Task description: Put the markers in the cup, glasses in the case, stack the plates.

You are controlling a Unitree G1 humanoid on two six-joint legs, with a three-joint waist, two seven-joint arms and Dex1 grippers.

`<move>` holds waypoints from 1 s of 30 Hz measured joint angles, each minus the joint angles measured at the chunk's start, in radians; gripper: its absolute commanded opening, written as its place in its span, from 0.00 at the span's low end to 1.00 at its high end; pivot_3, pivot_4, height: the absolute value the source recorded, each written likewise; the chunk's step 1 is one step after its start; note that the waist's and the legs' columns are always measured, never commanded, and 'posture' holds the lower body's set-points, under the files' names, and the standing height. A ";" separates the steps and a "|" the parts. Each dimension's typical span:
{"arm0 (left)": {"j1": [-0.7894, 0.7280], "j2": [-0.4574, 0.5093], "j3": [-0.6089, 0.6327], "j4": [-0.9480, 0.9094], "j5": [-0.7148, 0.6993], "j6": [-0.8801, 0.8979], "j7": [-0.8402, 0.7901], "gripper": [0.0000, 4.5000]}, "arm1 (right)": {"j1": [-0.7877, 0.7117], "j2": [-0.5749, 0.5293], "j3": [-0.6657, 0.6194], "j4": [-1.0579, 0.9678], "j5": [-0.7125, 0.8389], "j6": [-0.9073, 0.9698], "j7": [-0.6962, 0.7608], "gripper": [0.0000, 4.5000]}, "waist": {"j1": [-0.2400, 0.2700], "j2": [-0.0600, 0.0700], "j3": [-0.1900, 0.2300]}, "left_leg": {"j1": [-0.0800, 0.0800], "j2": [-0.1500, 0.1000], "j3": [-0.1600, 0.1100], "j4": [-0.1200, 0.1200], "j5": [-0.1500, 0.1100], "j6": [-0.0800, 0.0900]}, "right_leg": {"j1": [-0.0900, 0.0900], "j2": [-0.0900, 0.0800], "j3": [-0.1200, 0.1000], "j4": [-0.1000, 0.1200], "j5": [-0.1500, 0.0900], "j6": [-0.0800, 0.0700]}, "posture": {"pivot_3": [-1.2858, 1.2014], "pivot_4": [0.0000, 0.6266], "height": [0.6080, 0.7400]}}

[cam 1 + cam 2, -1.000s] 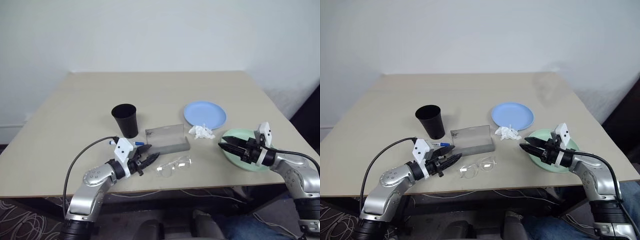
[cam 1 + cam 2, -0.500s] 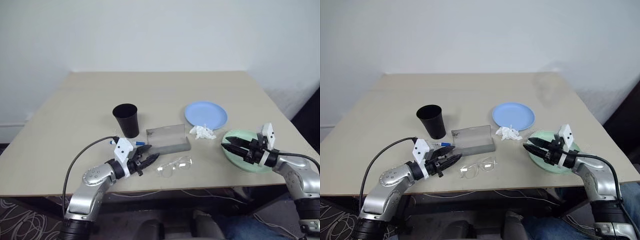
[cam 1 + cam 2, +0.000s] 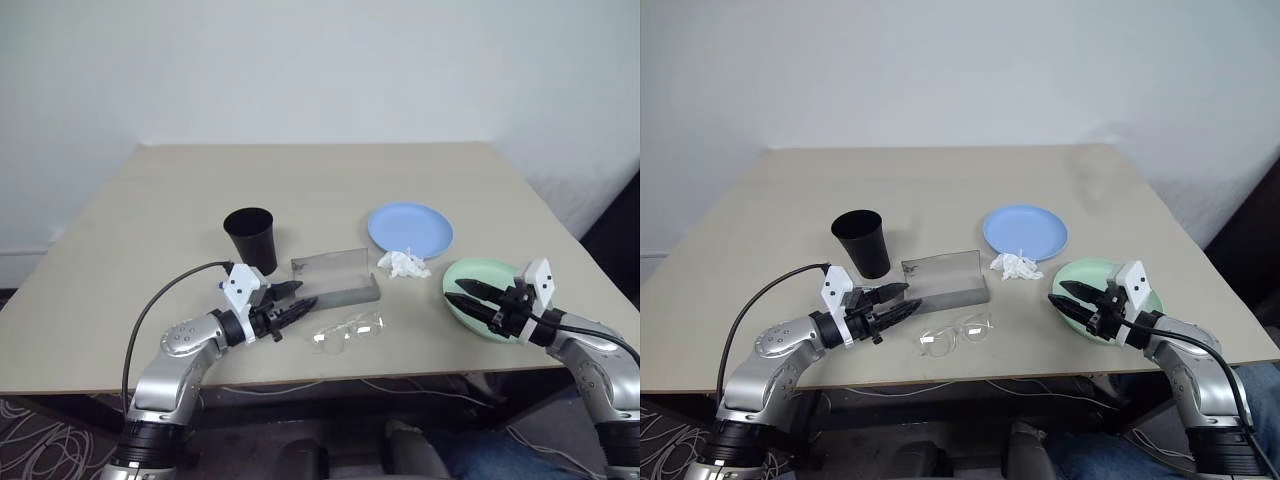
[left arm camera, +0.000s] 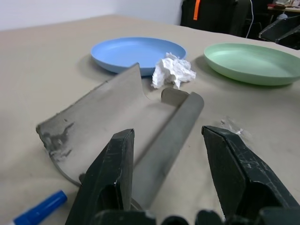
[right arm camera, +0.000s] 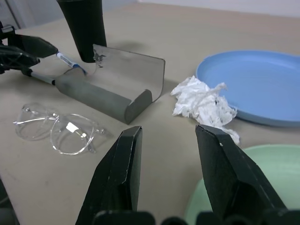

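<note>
With both grippers parted and empty, the glasses (image 3: 347, 331), just beyond the left gripper (image 3: 300, 304), are judged light, slippery and fragile, best pinched at the bridge.

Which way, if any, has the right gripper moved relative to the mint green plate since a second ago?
Yes. The right gripper has drawn back toward the robot; its tips, earlier beyond the mint green plate rim's left edge, are now over the plate.

I see my left gripper (image 3: 298, 300) and right gripper (image 3: 460, 294) both with fingers parted, empty, pointing inward.
</note>
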 measured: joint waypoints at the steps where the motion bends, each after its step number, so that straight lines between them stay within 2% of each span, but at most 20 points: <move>1: 0.000 -0.004 0.000 0.002 0.000 0.000 0.001 0.53 | 0.000 0.000 0.006 -0.013 -0.002 0.007 -0.007 0.44 | 0.000 0.000 0.000 | 0.000 0.000 0.000 0.000 0.000 0.000 | 0.000 0.000 0.000 0.000 0.000 0.000 | 0.52 0.00 0.86; 3: 0.000 -0.015 -0.003 0.003 0.002 0.000 0.003 0.53 | 0.000 -0.001 0.018 -0.042 -0.010 0.034 -0.031 0.44 | 0.000 0.000 0.000 | -0.001 0.000 0.000 0.000 0.000 0.000 | -0.001 0.000 0.000 0.000 0.000 0.000 | 0.52 0.00 0.86; 5: 0.003 -0.020 -0.028 0.002 0.010 0.000 0.002 0.53 | -0.001 -0.009 0.022 -0.069 -0.015 0.068 -0.048 0.51 | 0.001 0.000 0.000 | -0.001 0.000 0.000 0.000 0.000 0.000 | 0.000 0.000 0.000 0.000 0.000 0.000 | 0.52 0.00 0.86; 12: 0.005 -0.021 -0.046 0.004 0.013 -0.008 0.000 0.53 | 0.004 -0.045 0.029 -0.115 -0.042 0.144 -0.077 0.99 | 0.001 0.000 0.000 | -0.001 0.000 0.000 0.000 0.000 0.000 | 0.000 0.000 0.000 0.000 0.000 0.000 | 0.52 0.00 0.86; 22: -0.046 -0.029 -0.083 0.002 0.006 -0.005 -0.055 0.53 | 0.043 -0.040 0.089 -0.134 -0.161 0.263 -0.238 0.99 | 0.001 0.000 0.000 | -0.001 0.000 0.000 0.000 0.000 0.000 | 0.000 0.000 -0.001 0.000 0.000 0.000 | 0.52 0.00 0.86; 30: -0.075 -0.048 -0.109 0.003 0.006 -0.002 -0.074 0.53 | 0.024 0.044 0.148 -0.135 -0.274 0.341 -0.400 0.99 | 0.000 0.000 0.000 | -0.001 0.000 0.000 0.000 0.000 0.000 | 0.000 0.000 -0.001 0.000 0.000 0.000 | 0.52 0.00 0.86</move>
